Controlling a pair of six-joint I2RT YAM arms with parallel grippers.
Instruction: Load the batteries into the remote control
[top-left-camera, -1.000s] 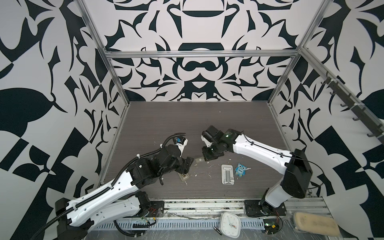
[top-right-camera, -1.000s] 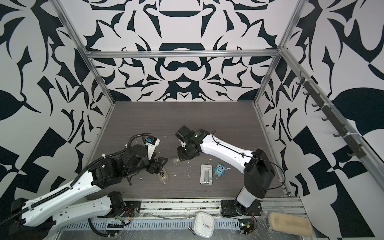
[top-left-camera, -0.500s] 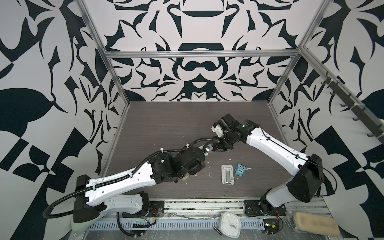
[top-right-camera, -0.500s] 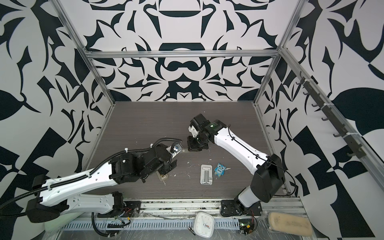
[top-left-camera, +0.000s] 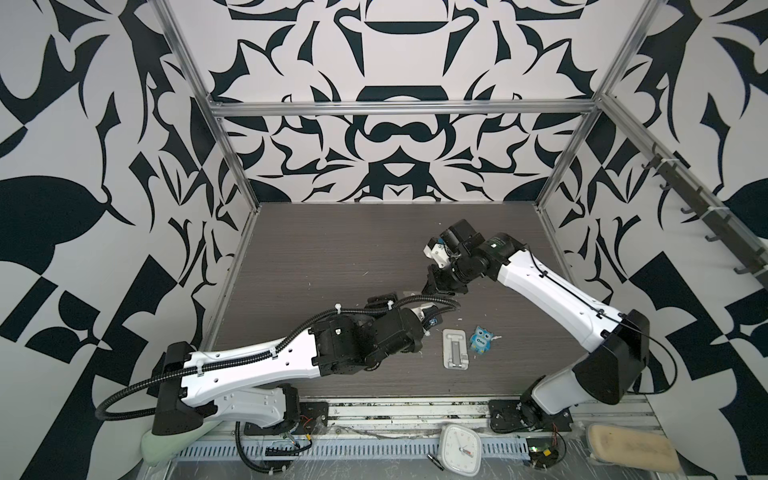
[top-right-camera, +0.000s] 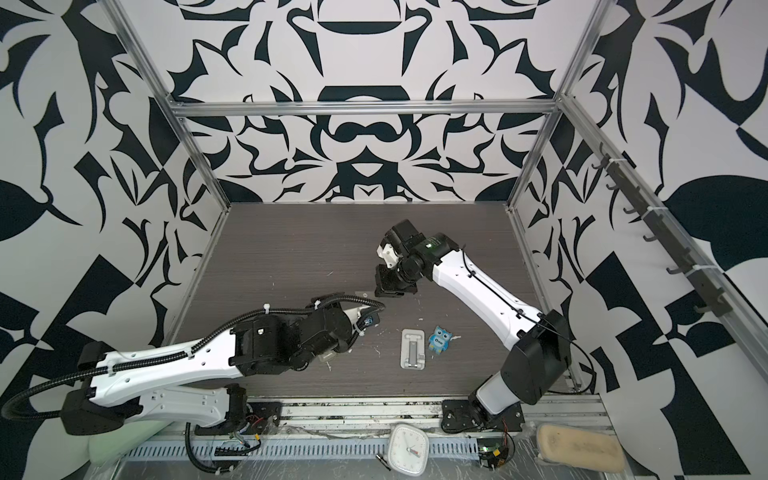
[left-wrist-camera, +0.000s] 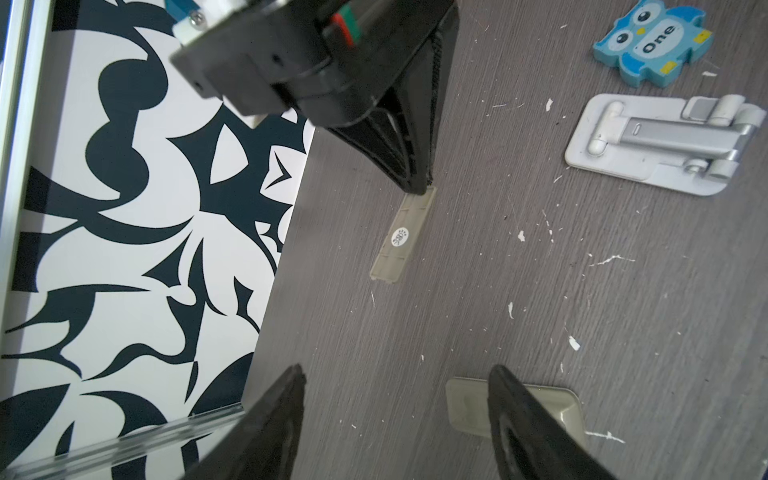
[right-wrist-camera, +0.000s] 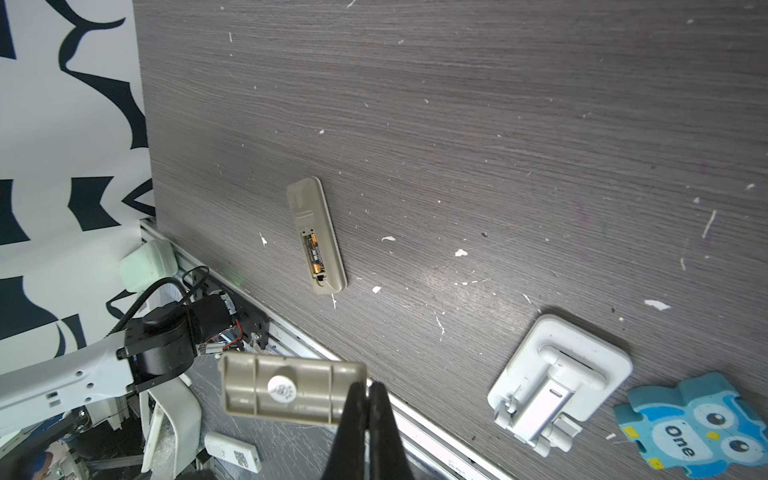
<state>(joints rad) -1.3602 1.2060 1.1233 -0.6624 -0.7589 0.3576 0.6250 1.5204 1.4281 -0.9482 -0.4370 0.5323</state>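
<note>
On the dark woodgrain desk (right-wrist-camera: 498, 124) the remote (right-wrist-camera: 316, 237) lies back-up, batteries (right-wrist-camera: 312, 253) showing in its open bay. The right gripper (right-wrist-camera: 367, 386) pinches the cover (right-wrist-camera: 286, 388) by one edge; the left gripper (left-wrist-camera: 395, 370) is spread beside the remote. Light, stiff, slick plastic: probably best braced by its long sides.

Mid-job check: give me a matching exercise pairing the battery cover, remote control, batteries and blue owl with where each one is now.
1. battery cover
2. remote control
3. batteries
4. blue owl

A. in the remote's open bay
B. beside the folded stand
C. pinched in the right gripper
D. lying back up on the table

Pairs: 1-C, 2-D, 3-A, 4-B
</note>
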